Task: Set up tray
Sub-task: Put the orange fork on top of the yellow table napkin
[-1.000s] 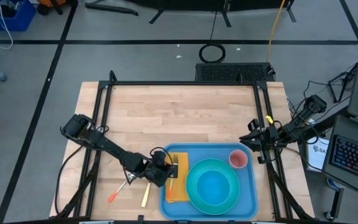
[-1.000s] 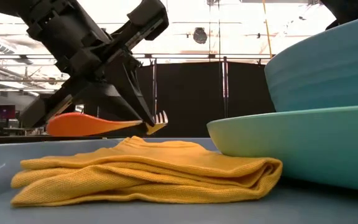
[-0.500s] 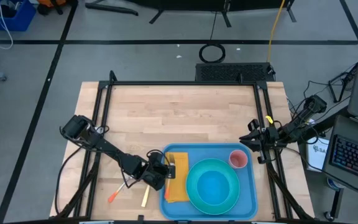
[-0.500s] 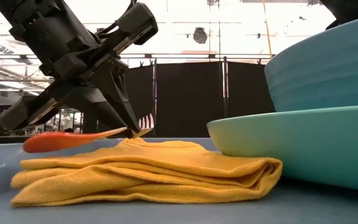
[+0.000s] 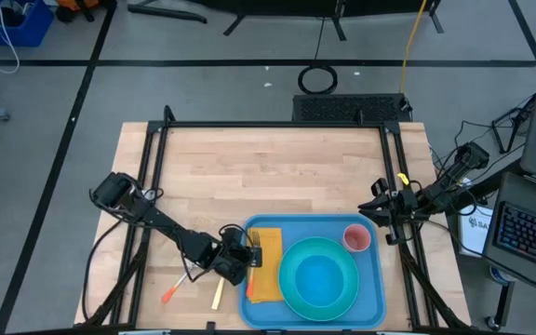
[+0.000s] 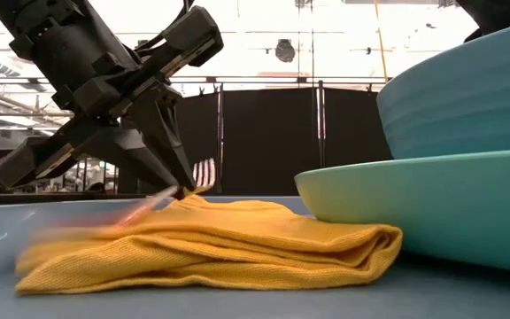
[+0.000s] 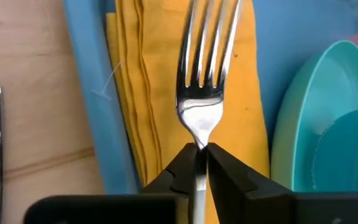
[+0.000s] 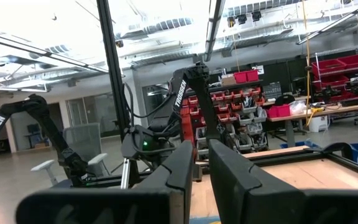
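The light-blue tray (image 5: 368, 272) lies at the table's near edge. On it are a folded yellow napkin (image 5: 266, 279), a turquoise plate (image 5: 289, 279) with a bowl (image 5: 322, 279) on it, and a pink cup (image 5: 356, 238). A fork (image 7: 202, 74) with an orange handle lies along the napkin (image 7: 148, 74), tines toward the far edge. My left gripper (image 5: 246, 251) is shut on it at the tray's left rim (image 7: 86, 93). My right gripper (image 5: 381, 210) waits raised at the table's right edge, fingers (image 8: 185, 168) nearly together and holding nothing. My left gripper pinches the fork's thin neck (image 7: 199, 138), just behind the tines, between its two fingertips. The fingers slant down from the table's left and lie along the fork. The blurred handle (image 6: 96, 221) is down on the napkin (image 6: 211, 239), and the tines (image 6: 204, 170) tip up.
On the bare wood left of the tray lie an orange-handled utensil (image 5: 175, 288) and a yellow-handled one (image 5: 217, 296). A black frame (image 5: 268, 126) runs round the table. The wood beyond the tray, toward the far edge, holds nothing.
My left gripper has sunk a little toward the napkin. The fork's orange handle, held level above the napkin a second ago, has swung down onto it and is blurred in motion. Its tines have tipped upward at the fingertips.
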You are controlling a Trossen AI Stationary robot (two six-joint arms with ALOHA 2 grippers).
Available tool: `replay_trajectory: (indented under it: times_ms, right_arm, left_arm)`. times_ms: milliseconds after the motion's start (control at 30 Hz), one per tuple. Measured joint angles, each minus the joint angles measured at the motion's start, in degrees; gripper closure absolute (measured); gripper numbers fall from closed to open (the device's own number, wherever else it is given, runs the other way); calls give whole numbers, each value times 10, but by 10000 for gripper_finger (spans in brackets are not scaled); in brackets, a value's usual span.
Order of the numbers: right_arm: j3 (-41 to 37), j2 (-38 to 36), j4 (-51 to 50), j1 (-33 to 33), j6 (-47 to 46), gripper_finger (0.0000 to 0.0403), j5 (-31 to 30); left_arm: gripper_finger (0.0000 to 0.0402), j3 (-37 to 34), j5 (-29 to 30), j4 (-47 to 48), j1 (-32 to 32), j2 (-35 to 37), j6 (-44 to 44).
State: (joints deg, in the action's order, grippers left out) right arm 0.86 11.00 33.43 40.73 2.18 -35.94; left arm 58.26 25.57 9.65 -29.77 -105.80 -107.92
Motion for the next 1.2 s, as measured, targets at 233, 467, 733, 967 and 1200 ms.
replay_trajectory:
  times_ms: [233, 467, 733, 967, 1200]
  right_arm:
    - [0, 0, 0, 0, 0, 360, 0]
    - [0, 0, 0, 0, 0, 360, 0]
    - [0, 0, 0, 0, 0, 360, 0]
    - [0, 0, 0, 0, 0, 360, 0]
    - [0, 0, 0, 0, 0, 360, 0]
  left_arm:
    - [341, 0, 0, 0, 0, 0, 0]
    - [340, 0, 3, -1, 0, 0, 21]
    - [340, 0, -81, -5, 6, 0, 140]
    - [339, 0, -82, -12, 5, 0, 270]
    - [339, -1, -79, -17, 18, 17, 235]
